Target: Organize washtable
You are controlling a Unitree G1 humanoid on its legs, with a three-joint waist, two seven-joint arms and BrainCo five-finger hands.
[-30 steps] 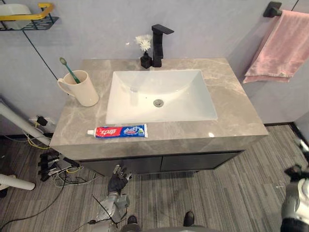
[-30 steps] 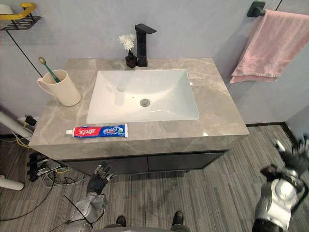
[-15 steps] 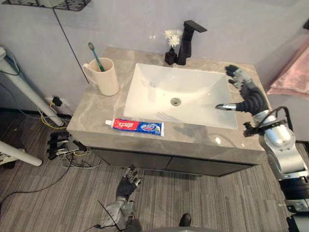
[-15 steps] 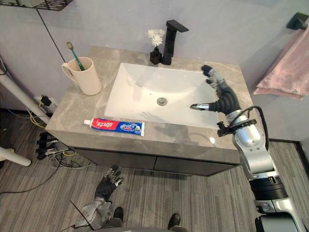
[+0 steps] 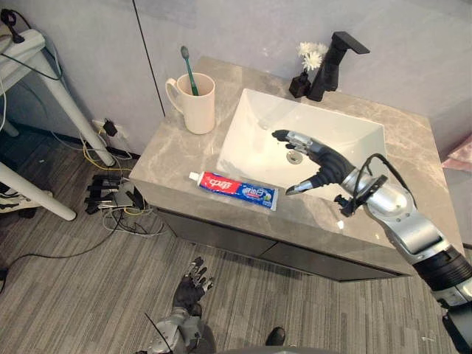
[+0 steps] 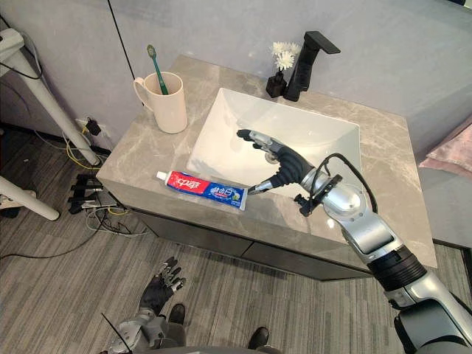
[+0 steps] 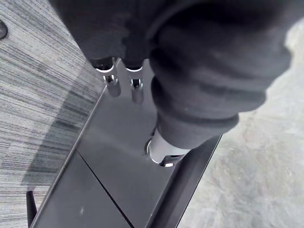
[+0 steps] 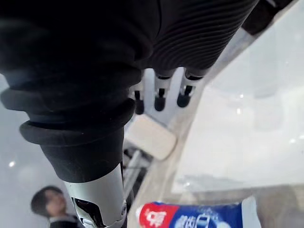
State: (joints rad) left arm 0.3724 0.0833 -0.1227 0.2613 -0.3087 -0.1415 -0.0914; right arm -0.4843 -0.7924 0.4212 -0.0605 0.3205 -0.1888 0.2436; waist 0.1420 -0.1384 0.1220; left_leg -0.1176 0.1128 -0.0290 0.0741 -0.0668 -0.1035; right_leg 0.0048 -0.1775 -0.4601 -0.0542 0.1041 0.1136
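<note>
A red, white and blue toothpaste tube (image 5: 233,190) lies flat on the grey marble counter (image 5: 171,155), along its front edge beside the white sink (image 5: 333,151). A cream mug (image 5: 196,105) holding a green toothbrush (image 5: 188,68) stands at the counter's far left corner. My right hand (image 5: 318,164) hovers open above the sink's near left part, thumb tip just right of the tube's blue end (image 8: 202,218), touching nothing. My left hand (image 5: 189,280) hangs low over the floor in front of the cabinet, fingers relaxed and empty.
A black tap (image 5: 334,64) and a small dark vase of white flowers (image 5: 303,71) stand behind the sink. White stand legs (image 5: 38,147) and a heap of cables (image 5: 110,203) lie on the floor left of the cabinet. A pink towel (image 6: 450,153) hangs at the right.
The camera has swung, shifting the whole scene. My right hand has come from the sink's right rim across the basin to just beside the toothpaste tube. The left hand stays low.
</note>
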